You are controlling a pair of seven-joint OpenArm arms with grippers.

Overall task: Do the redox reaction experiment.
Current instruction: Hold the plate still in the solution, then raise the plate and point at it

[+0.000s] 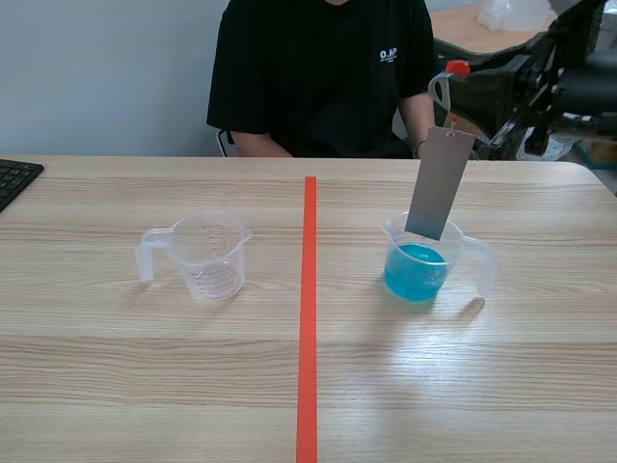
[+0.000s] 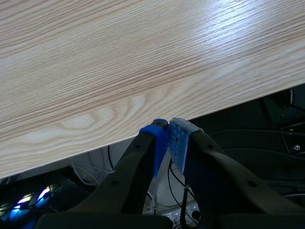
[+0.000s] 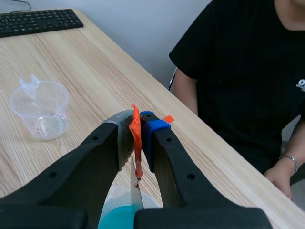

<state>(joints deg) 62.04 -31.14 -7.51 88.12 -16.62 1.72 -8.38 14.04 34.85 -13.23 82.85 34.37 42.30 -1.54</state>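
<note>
We could not read the small white print on the person's shirt [image 1: 388,55]. The right gripper [image 3: 138,125] was clamped on an orange tab [image 3: 137,160], with the grey strip [image 1: 439,183] hanging below it, lower end at the mouth of the cup of blue liquid [image 1: 416,272]. The left gripper [image 2: 167,130] was closed on nothing at the table [image 2: 95,71] edge.

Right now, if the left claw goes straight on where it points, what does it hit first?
Probably the table edge: the shut left claw points at it, nothing between, though depth is unclear.

Keyboard [image 1: 14,179], seated person [image 1: 318,77], wooden table [image 1: 145,386]
</note>
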